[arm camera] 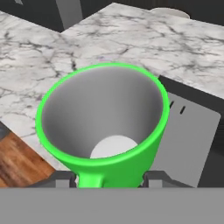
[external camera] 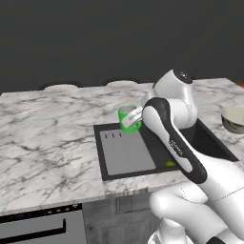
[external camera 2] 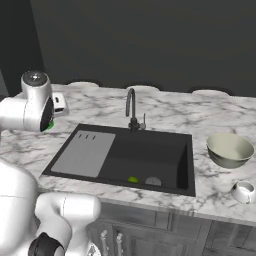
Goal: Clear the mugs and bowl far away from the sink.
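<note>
**Above the drainboard: green mug in the grip**

You see the gripper (arm camera: 112,177) clamped on the green mug (external camera: 128,117) near its rim, over the sink's (external camera 2: 150,155) drainboard (external camera: 127,152). Mug axis near upright, mouth toward the hand camera. Bowl (external camera 2: 229,149) sits right of the sink.

Green mug (external camera: 127,118) upright above sink (external camera 2: 150,157) (left end), bowl (external camera 2: 229,149) right

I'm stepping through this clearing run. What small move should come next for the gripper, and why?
Probably carry the gripped green mug away from the sink: the mug sits between its fingertips, close beside the sink at the drainboard, and it needs to end up far from the sink.
</note>
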Robot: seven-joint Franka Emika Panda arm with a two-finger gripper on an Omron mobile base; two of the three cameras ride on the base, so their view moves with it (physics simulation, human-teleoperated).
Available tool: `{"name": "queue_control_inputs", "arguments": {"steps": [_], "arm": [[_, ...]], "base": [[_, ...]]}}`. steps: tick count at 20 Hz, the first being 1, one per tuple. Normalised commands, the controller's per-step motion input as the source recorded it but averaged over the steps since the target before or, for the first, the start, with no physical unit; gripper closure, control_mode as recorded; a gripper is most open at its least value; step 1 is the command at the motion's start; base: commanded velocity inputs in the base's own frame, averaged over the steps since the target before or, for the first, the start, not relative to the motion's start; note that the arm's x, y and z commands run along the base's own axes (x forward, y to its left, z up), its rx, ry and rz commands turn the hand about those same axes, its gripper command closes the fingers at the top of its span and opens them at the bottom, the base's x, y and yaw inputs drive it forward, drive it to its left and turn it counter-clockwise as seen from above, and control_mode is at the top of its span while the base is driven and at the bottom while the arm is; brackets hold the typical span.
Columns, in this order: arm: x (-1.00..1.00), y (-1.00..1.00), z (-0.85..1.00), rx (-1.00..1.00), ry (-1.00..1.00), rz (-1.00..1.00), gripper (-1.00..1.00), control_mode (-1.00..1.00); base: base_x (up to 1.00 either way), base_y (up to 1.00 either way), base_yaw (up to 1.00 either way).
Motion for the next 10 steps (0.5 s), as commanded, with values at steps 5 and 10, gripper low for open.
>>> {"name": "queue_control_inputs", "arguments": {"steps": [5, 10], "arm": [[-0.09, -0.13, 0.00, 0.00, -0.01, 0.00, 1.00, -1.00], [-0.07, -0.01, 0.00, 0.00, 0.00, 0.00, 1.00, -1.00]], "base": [[0.00, 0.00, 0.00], [0.00, 0.00, 0.00]]}}
